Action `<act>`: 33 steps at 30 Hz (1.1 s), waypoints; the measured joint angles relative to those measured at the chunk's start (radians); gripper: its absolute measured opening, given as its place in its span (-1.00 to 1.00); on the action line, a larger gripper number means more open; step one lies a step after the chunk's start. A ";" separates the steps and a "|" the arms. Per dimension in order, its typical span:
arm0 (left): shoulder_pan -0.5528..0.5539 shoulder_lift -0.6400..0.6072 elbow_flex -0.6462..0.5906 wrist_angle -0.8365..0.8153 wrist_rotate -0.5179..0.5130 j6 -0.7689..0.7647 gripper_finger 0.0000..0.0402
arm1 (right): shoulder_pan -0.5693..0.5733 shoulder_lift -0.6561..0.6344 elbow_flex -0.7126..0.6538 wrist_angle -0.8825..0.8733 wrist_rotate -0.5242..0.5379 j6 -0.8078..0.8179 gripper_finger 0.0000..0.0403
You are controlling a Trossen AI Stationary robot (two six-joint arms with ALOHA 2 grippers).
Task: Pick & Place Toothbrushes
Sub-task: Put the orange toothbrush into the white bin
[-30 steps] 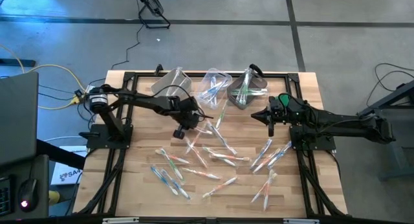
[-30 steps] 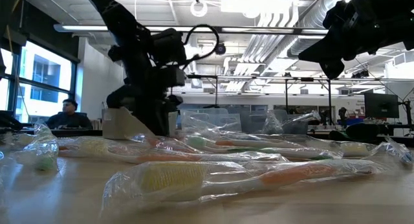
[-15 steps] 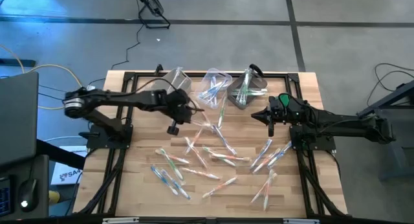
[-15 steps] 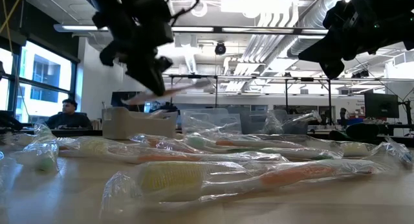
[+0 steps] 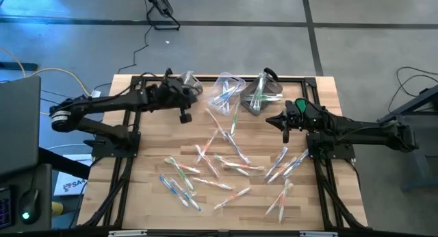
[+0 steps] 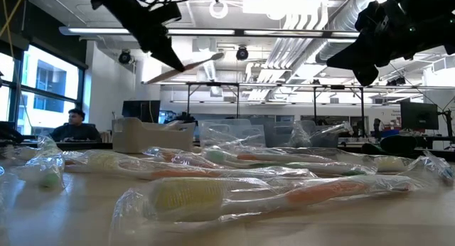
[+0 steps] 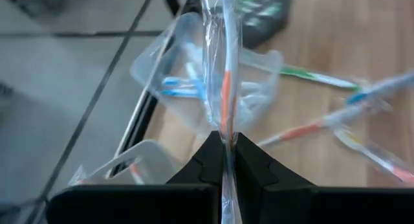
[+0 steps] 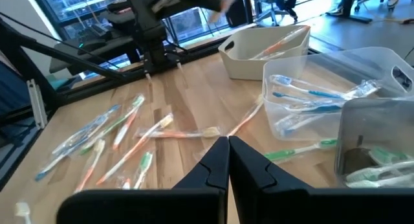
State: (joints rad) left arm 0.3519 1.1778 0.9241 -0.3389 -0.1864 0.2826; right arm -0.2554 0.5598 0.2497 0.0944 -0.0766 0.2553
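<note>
Overhead, left gripper (image 7: pixel 226 141) clamps orange-handled wrapped toothbrush (image 7: pixel 225 88) above three plastic bins (image 5: pixel 229 88); right gripper (image 8: pixel 228 145) closed, empty, over surface (image 5: pixel 144 182) strewn with wrapped toothbrushes (image 5: pixel 226 165).

Three bins (image 5: pixel 229 92) along table's (image 5: pixel 144 189) far edge; toothbrushes (image 5: pixel 226 165) scattered before them.

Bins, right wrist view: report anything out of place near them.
A green toothbrush lies on the table before the clear bin, and an orange one runs up to its corner. Both look dropped short of the bins; nothing looks damaged.
</note>
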 joint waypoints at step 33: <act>0.303 0.197 -0.044 0.053 -0.060 -0.262 -0.95 | 0.000 0.000 0.000 -0.006 -0.003 -0.125 -0.99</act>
State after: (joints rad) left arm 0.6552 1.3745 0.8803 -0.2863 -0.2466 0.0208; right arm -0.2554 0.5598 0.2497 0.0883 -0.0795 0.1302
